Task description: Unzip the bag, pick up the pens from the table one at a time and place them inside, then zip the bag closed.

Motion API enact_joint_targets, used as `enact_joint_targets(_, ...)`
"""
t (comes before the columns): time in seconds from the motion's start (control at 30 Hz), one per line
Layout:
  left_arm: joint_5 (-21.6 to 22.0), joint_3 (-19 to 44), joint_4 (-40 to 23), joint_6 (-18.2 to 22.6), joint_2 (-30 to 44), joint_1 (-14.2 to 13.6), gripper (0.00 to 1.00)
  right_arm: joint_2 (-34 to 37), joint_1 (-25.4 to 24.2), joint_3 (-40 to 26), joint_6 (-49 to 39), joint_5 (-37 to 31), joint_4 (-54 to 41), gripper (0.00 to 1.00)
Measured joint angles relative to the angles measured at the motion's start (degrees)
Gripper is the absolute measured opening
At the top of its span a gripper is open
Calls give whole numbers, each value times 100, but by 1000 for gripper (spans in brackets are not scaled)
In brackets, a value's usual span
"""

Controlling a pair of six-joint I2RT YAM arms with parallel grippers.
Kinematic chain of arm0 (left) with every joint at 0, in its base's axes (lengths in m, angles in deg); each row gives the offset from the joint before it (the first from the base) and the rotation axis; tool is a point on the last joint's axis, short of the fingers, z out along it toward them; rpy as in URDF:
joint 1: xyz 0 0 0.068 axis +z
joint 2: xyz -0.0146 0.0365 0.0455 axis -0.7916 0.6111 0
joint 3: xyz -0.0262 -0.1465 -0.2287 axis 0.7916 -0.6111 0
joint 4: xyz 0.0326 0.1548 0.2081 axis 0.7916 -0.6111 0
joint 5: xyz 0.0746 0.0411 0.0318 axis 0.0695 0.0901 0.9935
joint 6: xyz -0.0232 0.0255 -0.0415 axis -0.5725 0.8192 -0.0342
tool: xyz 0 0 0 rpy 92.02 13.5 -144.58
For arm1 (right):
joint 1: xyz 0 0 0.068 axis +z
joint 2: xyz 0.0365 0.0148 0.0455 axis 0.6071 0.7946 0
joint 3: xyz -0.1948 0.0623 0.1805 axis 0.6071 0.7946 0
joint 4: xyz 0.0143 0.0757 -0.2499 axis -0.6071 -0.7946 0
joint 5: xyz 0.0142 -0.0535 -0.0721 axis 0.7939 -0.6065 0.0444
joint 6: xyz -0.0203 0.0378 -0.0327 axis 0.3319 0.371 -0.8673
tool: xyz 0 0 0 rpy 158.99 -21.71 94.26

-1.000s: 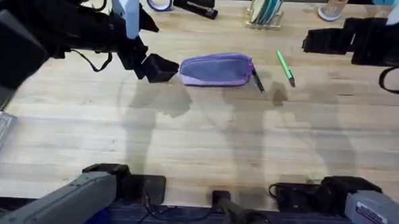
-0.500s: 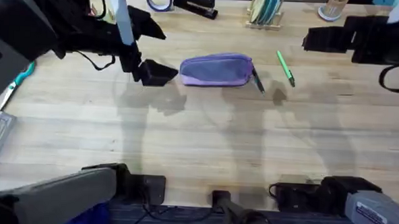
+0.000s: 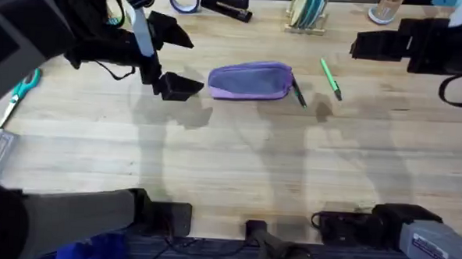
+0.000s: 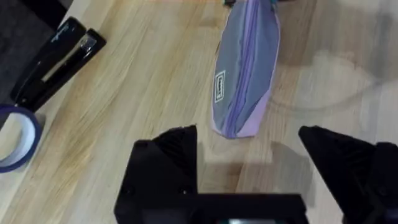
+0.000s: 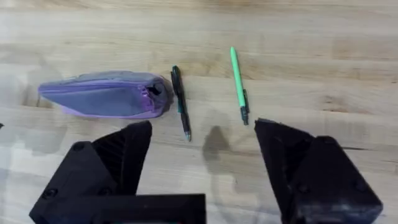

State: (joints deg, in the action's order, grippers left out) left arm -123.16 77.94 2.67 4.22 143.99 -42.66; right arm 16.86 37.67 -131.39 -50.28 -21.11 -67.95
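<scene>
1. The bag (image 4: pixel 245 74) carries a small white rectangular label on its side, seen in the left wrist view; there is dark print on it, but the letters are too small to read.
2. A white sticker (image 3: pixel 431 246) sits on the right arm's base at the lower right of the overhead view; it has lines of dark print that cannot be made out.
3. No other writing, brand, number or sign can be read on anything else in the views.
</scene>
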Motion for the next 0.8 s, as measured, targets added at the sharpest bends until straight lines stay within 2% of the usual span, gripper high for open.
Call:
enact_joint_targets(0.17, -249, 0, 139, 54, 307, 0, 993, -2, 0, 0, 0, 0, 0, 996)
enact_joint_targets(0.5, -383, 7, 358, 61, 729, -22, 994, 0, 0, 0, 2, 78, 0, 996)
enact_joint_targets(0.8, -383, 9, 677, 52, 1160, -364, 993, -2, 0, 0, -4, 266, 2, 996)
